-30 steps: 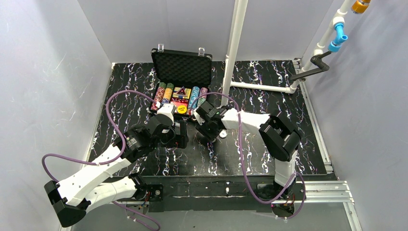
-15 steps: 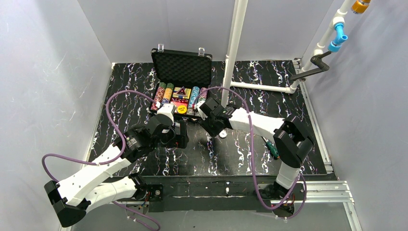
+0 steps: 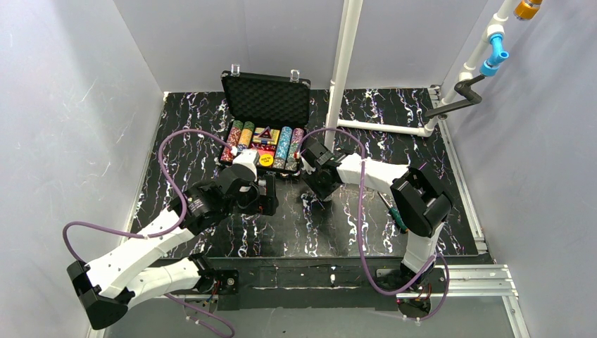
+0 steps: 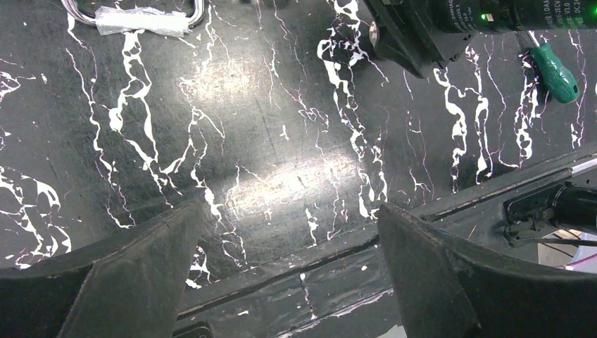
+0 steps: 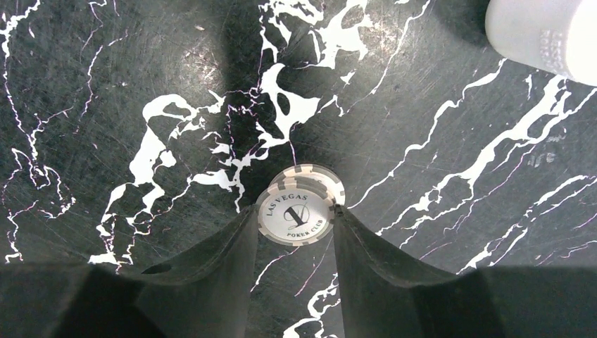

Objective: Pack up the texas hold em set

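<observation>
The black case (image 3: 266,98) stands open at the back, with rows of multicoloured chips (image 3: 285,144), a red triangle (image 3: 265,134), a red card deck (image 3: 260,149) and a yellow disc (image 3: 266,160) in its base. My right gripper (image 3: 317,189) is in front of the case's right corner. In the right wrist view the right gripper (image 5: 295,209) is shut on a white and grey poker chip (image 5: 299,215) marked 1; a second chip edge shows behind it. I cannot tell whether it is off the mat. My left gripper (image 4: 290,208) is open and empty over the mat, left of the right one (image 3: 266,198).
A green-handled screwdriver (image 3: 394,211) lies on the mat beside the right arm; it also shows in the left wrist view (image 4: 556,70). A white upright pipe (image 3: 339,77) stands just right of the case, with a white pipe run (image 3: 384,128) along the mat behind.
The right gripper has moved right and back, over the white chip that lay on the mat, and has shut on it. The right elbow shifted, uncovering the screwdriver. The left arm barely moved.
</observation>
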### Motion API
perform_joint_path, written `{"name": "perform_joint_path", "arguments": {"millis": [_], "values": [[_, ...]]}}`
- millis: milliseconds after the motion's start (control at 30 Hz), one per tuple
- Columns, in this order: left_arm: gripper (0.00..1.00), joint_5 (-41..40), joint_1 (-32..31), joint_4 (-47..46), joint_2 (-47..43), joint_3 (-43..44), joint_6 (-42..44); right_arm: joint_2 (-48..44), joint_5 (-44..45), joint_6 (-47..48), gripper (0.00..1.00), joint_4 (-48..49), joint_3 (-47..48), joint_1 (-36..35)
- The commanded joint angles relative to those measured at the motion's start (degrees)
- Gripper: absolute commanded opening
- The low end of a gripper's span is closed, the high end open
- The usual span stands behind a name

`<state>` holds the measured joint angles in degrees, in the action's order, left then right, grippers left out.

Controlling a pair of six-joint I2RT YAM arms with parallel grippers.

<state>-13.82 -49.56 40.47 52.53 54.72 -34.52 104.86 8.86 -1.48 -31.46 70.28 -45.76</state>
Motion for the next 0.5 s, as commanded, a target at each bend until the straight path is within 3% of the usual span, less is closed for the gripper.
{"name": "perform_joint_path", "arguments": {"millis": [0, 167, 467], "values": [[0.96, 0.42, 0.29, 0.33, 0.32, 2.02, 0.63, -0.43, 1.1, -0.19, 0.6, 0.72, -0.84, 0.08], [0.96, 0.38, 0.33, 0.39, -0.05, 1.81, 0.52, -2.45, 0.39, -0.19, 0.75, 0.81, -1.41, 0.12], [0.96, 0.73, 0.3, 0.36, -1.03, 0.93, -0.15, -0.75, -3.18, -0.34, 0.77, 2.21, -1.8, 0.49]]}}
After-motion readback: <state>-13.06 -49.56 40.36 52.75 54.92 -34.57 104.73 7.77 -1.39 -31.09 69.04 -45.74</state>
